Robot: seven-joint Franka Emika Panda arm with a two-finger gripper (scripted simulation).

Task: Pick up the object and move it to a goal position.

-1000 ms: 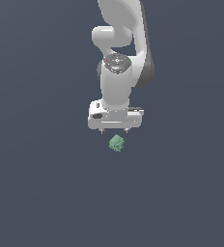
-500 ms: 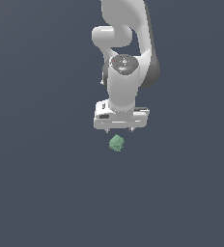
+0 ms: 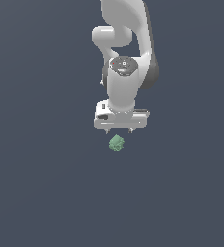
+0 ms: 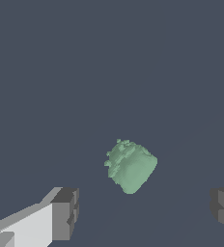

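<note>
Object (image 3: 116, 143): small, pale green, lumpy; resting on desk (image 3: 41, 193), no desk edge or corner in view in either picture. Blocky, near-equal sides; no clear long axis. In wrist view (image 4: 130, 166), turned corner-on, rougher face away from fingertips (image 4: 65, 213).

Gripper (image 3: 119, 130): above object, not touching. Jaws spread wide, nothing between them; object ahead of gap, nearer one finger.

Bare dark desk surface on all sides of object; open room toward exterior view's left and right.
</note>
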